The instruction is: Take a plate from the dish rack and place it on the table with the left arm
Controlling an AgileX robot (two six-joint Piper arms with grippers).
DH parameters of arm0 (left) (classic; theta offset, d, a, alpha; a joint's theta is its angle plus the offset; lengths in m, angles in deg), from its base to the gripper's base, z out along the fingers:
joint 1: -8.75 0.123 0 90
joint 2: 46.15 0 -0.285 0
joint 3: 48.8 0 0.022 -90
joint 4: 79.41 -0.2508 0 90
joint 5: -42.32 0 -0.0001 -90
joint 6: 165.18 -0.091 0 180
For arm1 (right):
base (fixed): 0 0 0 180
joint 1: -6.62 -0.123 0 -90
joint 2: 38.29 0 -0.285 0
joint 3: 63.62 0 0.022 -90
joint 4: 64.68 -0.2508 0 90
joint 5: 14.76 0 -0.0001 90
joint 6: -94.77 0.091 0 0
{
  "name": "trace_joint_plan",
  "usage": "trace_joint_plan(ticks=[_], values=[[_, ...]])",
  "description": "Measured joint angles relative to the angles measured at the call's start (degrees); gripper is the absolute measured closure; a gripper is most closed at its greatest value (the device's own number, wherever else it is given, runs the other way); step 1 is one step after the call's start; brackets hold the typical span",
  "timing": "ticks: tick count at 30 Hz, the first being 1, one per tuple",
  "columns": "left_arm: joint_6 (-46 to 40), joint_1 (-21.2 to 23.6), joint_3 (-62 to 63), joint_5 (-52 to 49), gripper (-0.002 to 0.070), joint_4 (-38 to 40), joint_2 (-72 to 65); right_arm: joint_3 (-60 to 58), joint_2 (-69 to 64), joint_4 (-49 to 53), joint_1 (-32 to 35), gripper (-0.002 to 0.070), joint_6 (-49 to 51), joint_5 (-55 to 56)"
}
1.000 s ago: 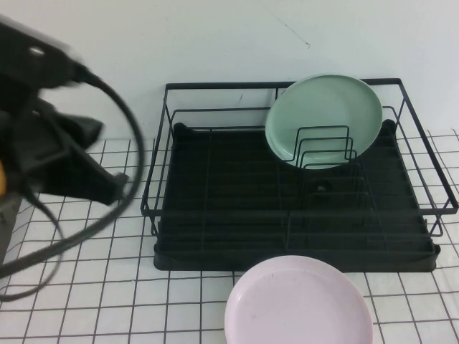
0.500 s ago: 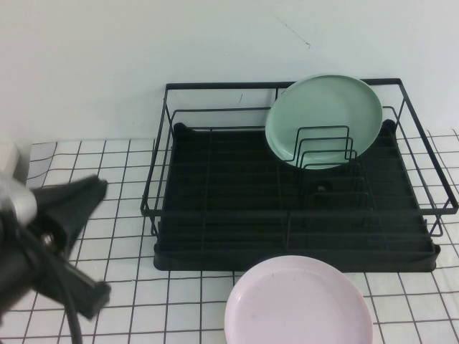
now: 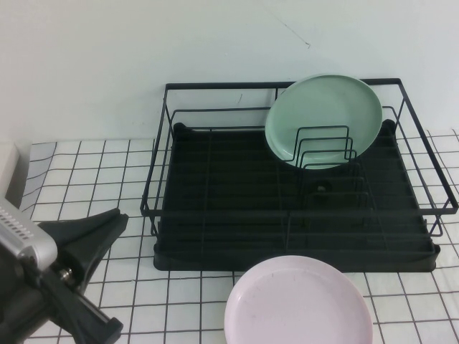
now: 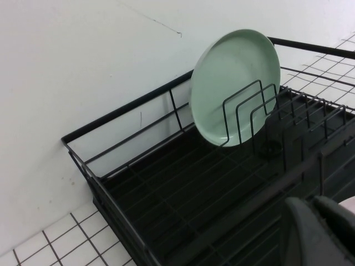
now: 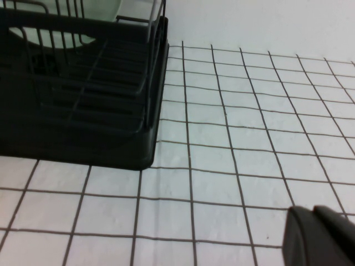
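High view: pink plate (image 3: 298, 301) lies flat on the bench (image 3: 107, 179) just in front of the dish rack (image 3: 215, 215), free of both tools; left tool (image 3: 97, 279) sits at the bench's near-left, shut and empty. Risk, as I judge it: a careless left-arm swing could nudge the plate or snag the rack wires holding the mint plate (image 3: 324, 118). Right tool (image 5: 321, 235) is parked low right of the rack, shut; no readable labels or writing anywhere.

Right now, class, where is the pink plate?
In the high view, the pink plate lies flat on the table, just in front of the dish rack, near its middle.
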Motion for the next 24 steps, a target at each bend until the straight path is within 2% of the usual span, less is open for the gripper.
trace_joint_plan(ticks=[11, 14, 16, 19, 24], values=[[0.0, 0.0, -0.1, 0.3, 0.0676, 0.1, 0.1, 0.0, 0.0, 0.0, 0.0, 0.0679, 0.0, 0.0], [-0.7, 0.1, -0.2, -2.7, 0.0676, 4.4, 2.1, 0.0, 0.0, 0.0, 0.0, 0.0679, 0.0, 0.0], [-2.3, 1.5, -0.6, -5.6, 0.0676, 10.1, 5.1, 0.0, 0.0, 0.0, 0.0, 0.0679, 0.0, 0.0], [-5.8, 5.9, -2.4, -7.3, 0.0676, 16.8, 10.5, 0.0, 0.0, 0.0, 0.0, 0.0679, 0.0, 0.0], [-16.2, 16.1, -9.2, -6.2, 0.0676, 30.2, 19.7, 0.0, 0.0, 0.0, 0.0, 0.0679, 0.0, 0.0]])
